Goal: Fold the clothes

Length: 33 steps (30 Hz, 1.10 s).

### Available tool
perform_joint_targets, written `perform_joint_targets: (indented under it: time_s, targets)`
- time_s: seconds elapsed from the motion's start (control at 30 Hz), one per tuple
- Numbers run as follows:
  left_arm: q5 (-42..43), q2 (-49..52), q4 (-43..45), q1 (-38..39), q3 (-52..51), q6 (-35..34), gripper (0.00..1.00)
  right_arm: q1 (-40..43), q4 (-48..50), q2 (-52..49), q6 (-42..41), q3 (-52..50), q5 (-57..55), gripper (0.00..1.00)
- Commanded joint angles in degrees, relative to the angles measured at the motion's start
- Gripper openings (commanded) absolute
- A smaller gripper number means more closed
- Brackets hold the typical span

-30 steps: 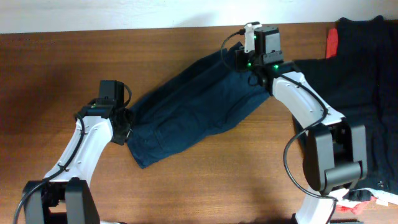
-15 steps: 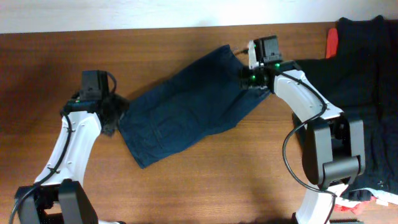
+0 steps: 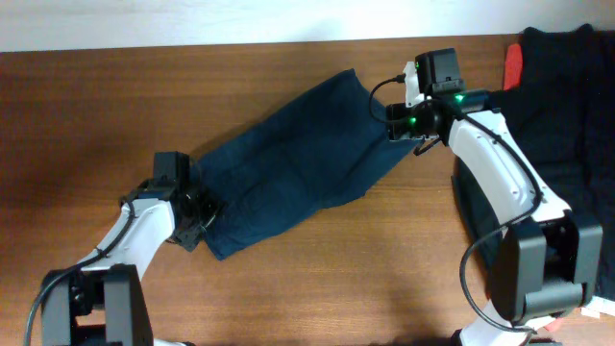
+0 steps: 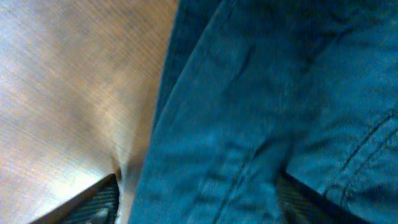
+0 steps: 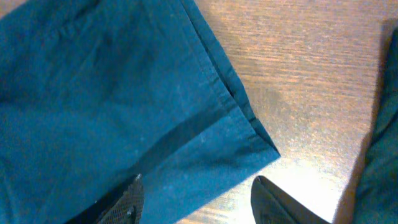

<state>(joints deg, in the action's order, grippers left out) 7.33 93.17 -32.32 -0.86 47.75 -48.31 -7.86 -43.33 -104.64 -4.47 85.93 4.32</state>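
**Navy shorts spread aslant, an arm at each end**

The dark navy shorts (image 3: 288, 163) lie flat and wrinkled on the wooden worktop (image 3: 86, 106). They run on a slant from a lower-left end to an upper-right corner that reaches close to the worktop's far edge.

The left gripper (image 3: 197, 219) sits at the lower-left end of the shorts, right over the cloth's edge. In the left wrist view the blue fabric, with its seams and stitching, fills the middle and right of the picture, with bare wood at the left. The two fingers (image 4: 93, 208) show only as dark tips at the bottom corners, so the jaws stand wide apart. The cloth spans the gap between them. The far tip seems partly covered by a fold, and whether any fabric is pinched cannot be told from this close, blurred view.

The right gripper (image 3: 392, 120) is at the right-hand edge of the shorts, near their upper end. Its wrist view shows a hemmed corner of the shorts lying on bare wood. The jaws are spread wide above it and hold nothing.

Black garments (image 3: 562, 106) are heaped to the right of the shorts, well apart from them. A strip of red cloth (image 3: 514, 63) shows at their upper left edge.
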Motion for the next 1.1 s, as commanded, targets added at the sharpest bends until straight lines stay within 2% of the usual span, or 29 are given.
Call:
perform_joint_targets:
  time_s: [0.0,0.07,0.13,0.2,0.23,0.3,0.33,0.4,0.47,0.67,0.97,1.07]
  targets:
    - [1.09,3.67,4.5,0.11,-2.51,0.9,0.69,0.44,-1.97,1.42,-0.24,0.42,-0.46,0.59]
    - [2.93,5.53,5.86,0.11,-2.58,0.92,0.28,0.44,-3.02,1.42,-0.26,0.42,-0.44,0.58]
    - [4.11,5.49,6.14,0.11,-2.45,1.51,0.01,0.37,-3.58,1.42,-0.26,0.42,-0.39,0.58]
    - [4.42,4.83,5.14,-0.04,-2.14,5.11,0.0,0.37,-3.85,1.42,-0.22,0.39,0.0,0.54]
    - [3.48,4.07,3.41,-0.07,-1.68,7.02,0.0,0.37,-3.82,1.42,-0.24,0.42,0.66,0.45]
    - [-2.03,1.79,-3.61,-0.13,0.83,10.47,0.0,0.37,-3.78,1.42,-0.24,0.39,4.02,0.21]
    - [-4.39,0.39,-8.74,-0.42,3.67,12.46,0.0,0.37,-3.8,1.4,-0.24,0.39,6.01,0.13]
    - [-4.39,-1.66,-15.54,-0.7,9.03,15.65,0.01,0.04,-3.85,1.29,-0.22,0.37,10.34,0.05]
    - [-4.35,-3.26,-23.63,-0.68,16.96,18.51,0.0,-1.36,-3.82,0.72,-0.17,0.07,15.13,0.04]
    - [-3.93,-3.32,-36.37,-0.63,32.06,19.98,0.01,-11.34,-2.58,-3.85,1.25,-1.18,19.52,0.04]
    - [-3.74,-3.3,-35.8,-0.68,36.02,21.24,0.01,-29.44,3.32,-16.24,-2.05,-1.18,24.63,0.04]
    - [-4.09,-3.32,-35.04,-0.7,37.27,21.27,0.01,-33.0,5.33,-19.02,-3.17,-1.18,24.61,0.04]
